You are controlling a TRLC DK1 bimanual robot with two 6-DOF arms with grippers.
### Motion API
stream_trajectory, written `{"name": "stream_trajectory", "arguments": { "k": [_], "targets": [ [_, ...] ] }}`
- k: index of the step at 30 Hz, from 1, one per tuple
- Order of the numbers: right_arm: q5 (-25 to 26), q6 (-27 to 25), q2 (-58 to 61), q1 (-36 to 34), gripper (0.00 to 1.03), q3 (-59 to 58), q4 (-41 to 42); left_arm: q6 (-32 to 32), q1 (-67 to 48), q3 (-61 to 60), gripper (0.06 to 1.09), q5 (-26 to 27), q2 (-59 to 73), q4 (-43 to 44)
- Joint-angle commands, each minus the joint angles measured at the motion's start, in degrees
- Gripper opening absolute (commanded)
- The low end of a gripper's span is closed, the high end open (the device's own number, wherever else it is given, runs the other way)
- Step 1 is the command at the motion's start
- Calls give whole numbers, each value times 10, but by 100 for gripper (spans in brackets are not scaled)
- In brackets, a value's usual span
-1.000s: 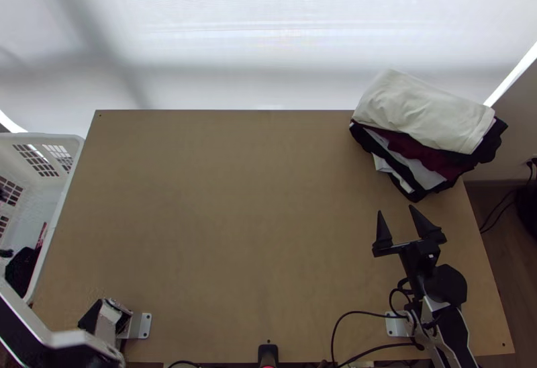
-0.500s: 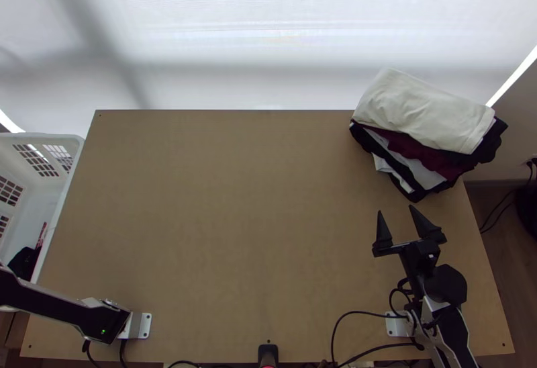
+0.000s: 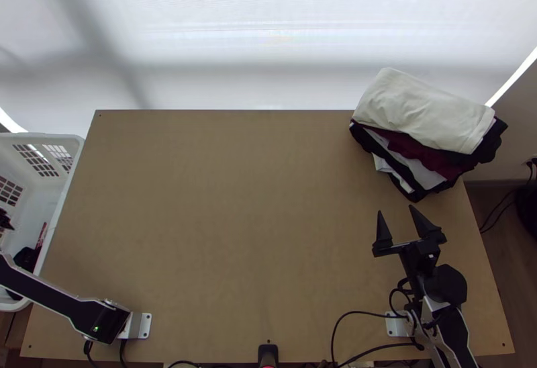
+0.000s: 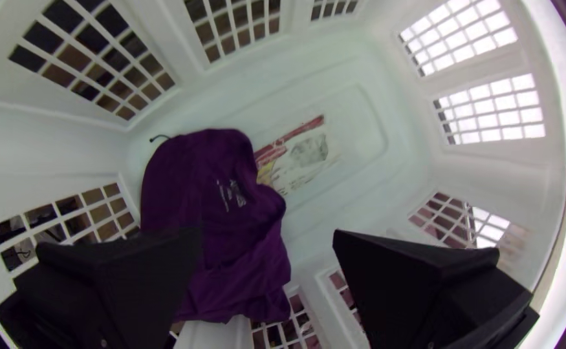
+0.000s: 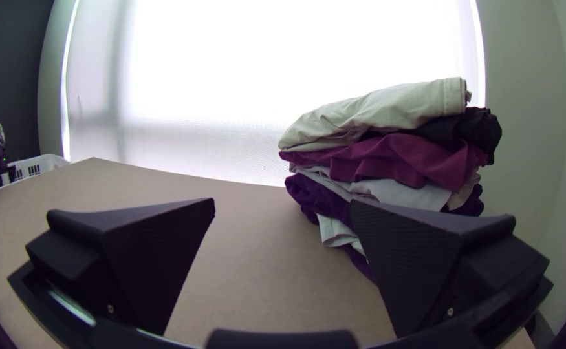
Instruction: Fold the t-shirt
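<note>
Had the left hand (image 3: pixel 5 220) spread wide over the white basket (image 3: pixel 60 217) beside the bench's (image 3: pixel 235 220) left edge, above the purple cloth (image 4: pixel 218 213) bunched on the basket's bottom against a printed sheet (image 4: pixel 305 152). Held the right hand (image 3: pixel 396 209) spread too, over the near right, close to the stacked clothes (image 3: pixel 423 113) at the bench's far right corner. Saw smooth brown wood between, a pale, glowing screen (image 3: pixel 268 32) beyond the far edge, and a dim wall (image 3: pixel 513 133) and wooden floor (image 3: pixel 493 254) at right.
</note>
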Motion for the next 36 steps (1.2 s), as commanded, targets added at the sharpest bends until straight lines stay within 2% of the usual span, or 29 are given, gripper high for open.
{"name": "stream_trajectory", "arguments": {
  "k": [1,3,8,16,18,19,20,21,22,24,28,36],
  "targets": [
    [7,9,3,4,98,-4,-9,39,1,8,104,-22,33,-22],
    [7,9,3,4,98,-4,-9,56,3,6,104,-28,44,-24],
    [7,9,3,4,98,-4,-9,95,6,7,103,-82,86,-26],
    [7,9,3,4,98,-4,-9,126,8,7,103,-116,139,-33],
    [7,9,3,4,98,-4,-9,132,8,5,95,-120,153,-34],
    [7,9,3,4,98,-4,-9,134,9,5,88,-120,157,-34],
    [7,9,3,4,98,-4,-9,138,10,4,71,-120,160,-36],
    [7,9,3,4,98,-4,-9,142,10,4,45,-122,161,-35],
    [7,9,3,4,98,-4,-9,146,10,4,13,-123,161,-28],
    [7,9,3,4,98,-4,-9,167,10,6,9,-111,154,-22],
    [7,9,3,4,98,-4,-9,175,2,16,9,-34,112,-15],
    [7,9,3,4,98,-4,-9,114,-38,27,9,105,-35,20]
  ]
}}
